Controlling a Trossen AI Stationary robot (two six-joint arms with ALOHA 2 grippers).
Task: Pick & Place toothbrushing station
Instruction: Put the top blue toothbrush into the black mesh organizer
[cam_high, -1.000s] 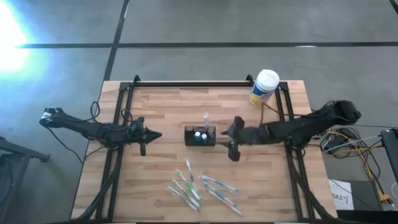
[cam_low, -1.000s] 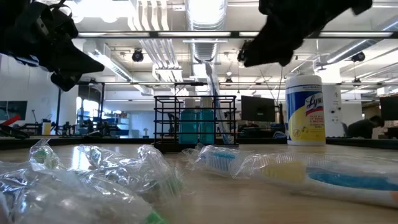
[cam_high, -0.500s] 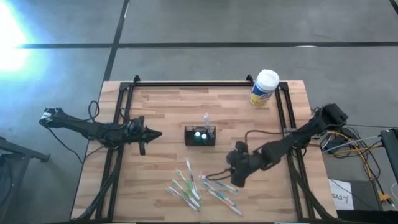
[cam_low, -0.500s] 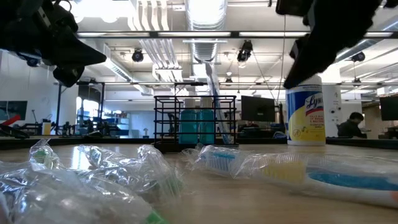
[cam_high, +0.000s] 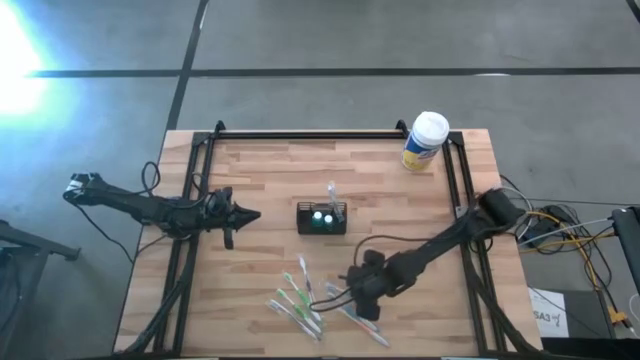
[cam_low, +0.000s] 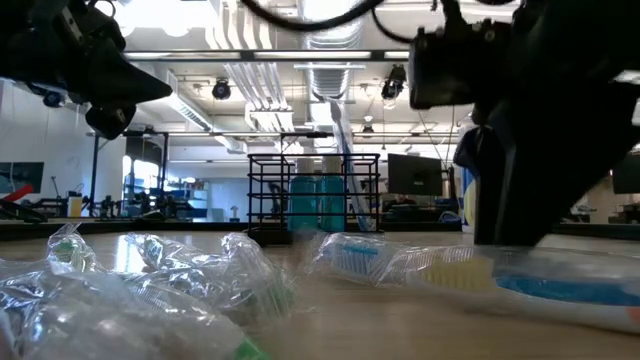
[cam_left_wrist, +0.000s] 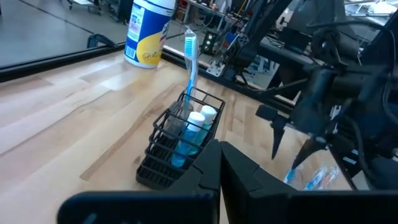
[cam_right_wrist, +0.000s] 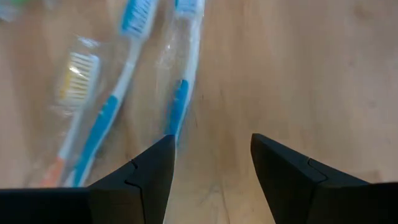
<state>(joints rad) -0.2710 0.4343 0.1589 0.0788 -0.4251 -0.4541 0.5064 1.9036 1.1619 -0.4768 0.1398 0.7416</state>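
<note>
The toothbrushing station (cam_high: 321, 218), a small black mesh box, stands on its base at the table's middle. It holds two teal tubes and one upright toothbrush (cam_left_wrist: 191, 59). My left gripper (cam_high: 243, 215) hangs shut to the station's left and points at it (cam_left_wrist: 180, 146). Nearer the front edge, my right gripper (cam_high: 345, 295) is open and tipped steeply down over several wrapped toothbrushes (cam_high: 300, 300) that lie flat on the wood. In the right wrist view its fingers (cam_right_wrist: 211, 146) stand above bare wood beside a blue-handled wrapped brush (cam_right_wrist: 180, 93), touching nothing.
A yellow canister with a white lid (cam_high: 425, 140) stands at the table's far right corner. More wrapped toothbrushes (cam_low: 150, 280) lie close to the front edge. Black frame rails (cam_high: 300, 134) run along the far edge and both sides.
My right gripper has swung from just right of the station toward the table's near edge and down. It has tipped from a slant to pointing steeply down over the wrapped toothbrushes, and has stayed open.
</note>
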